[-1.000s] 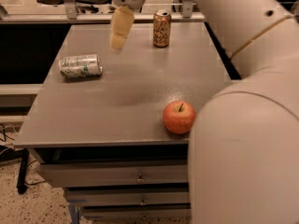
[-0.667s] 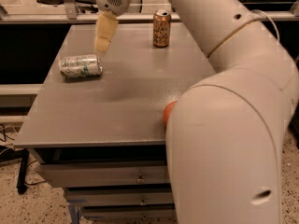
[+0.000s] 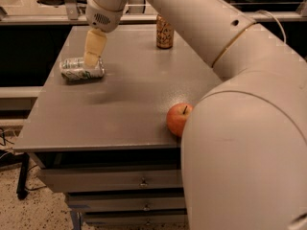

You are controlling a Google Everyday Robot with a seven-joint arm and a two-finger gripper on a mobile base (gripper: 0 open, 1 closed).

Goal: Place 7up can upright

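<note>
7up can (image 3: 72, 70), small, silvery-white aluminium with green markings, is lying on its side on the grey metal table (image 3: 120, 109), left of centre and beyond the round red apple (image 3: 177, 119) sitting at the front edge. Cream-coloured gripper (image 3: 91, 60) is pointing down at the can's right end; grasp cannot be told. Copper-brown can (image 3: 164, 32) is standing upright at the far edge.

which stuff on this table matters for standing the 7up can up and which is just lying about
For the job:
- 7up can, lying on its side at the far left
- pincer, right at the can's right end

Just lying about:
- brown can, upright at the back
- red apple, at the front edge
</note>
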